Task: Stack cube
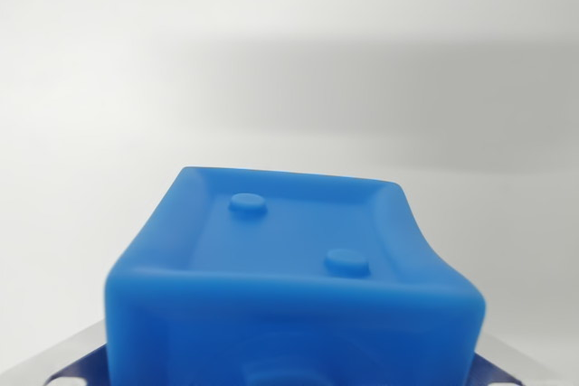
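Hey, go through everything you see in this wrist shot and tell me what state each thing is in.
Blue cube: close under the camera, hollow studded face in view, sides bowed inward as if squeezed.
Tool: only metal parts at the bottom corners show; closed on the blue cube.
White surface: bare, blurred.

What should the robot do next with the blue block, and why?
Probably carry the blue cube sideways to look for another block. It fills the bottom of the wrist view, apparently pinched between the metal fingers showing at both lower corners. Only the bare white surface shows beyond it, so nothing to stack on is in view.
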{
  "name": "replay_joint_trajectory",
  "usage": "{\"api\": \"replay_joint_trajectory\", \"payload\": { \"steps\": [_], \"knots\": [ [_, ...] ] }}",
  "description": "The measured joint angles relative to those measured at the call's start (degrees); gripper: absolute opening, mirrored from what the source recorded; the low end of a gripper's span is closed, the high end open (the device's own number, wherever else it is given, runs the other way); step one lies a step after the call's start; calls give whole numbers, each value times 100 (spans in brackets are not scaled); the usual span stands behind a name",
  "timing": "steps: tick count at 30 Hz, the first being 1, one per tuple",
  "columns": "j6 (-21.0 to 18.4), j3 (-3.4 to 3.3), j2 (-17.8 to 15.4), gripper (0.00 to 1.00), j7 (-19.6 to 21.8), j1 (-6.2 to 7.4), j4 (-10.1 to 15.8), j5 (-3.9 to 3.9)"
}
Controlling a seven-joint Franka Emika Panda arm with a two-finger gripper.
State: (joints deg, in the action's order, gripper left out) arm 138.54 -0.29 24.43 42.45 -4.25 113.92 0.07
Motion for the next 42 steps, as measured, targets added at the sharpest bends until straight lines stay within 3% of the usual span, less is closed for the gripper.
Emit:
{"api": "replay_joint_trajectory", "payload": {
  "steps": [42],
  "knots": [
    [-269,-3,-336,0,-2391,-731,71,0]
  ]
}}
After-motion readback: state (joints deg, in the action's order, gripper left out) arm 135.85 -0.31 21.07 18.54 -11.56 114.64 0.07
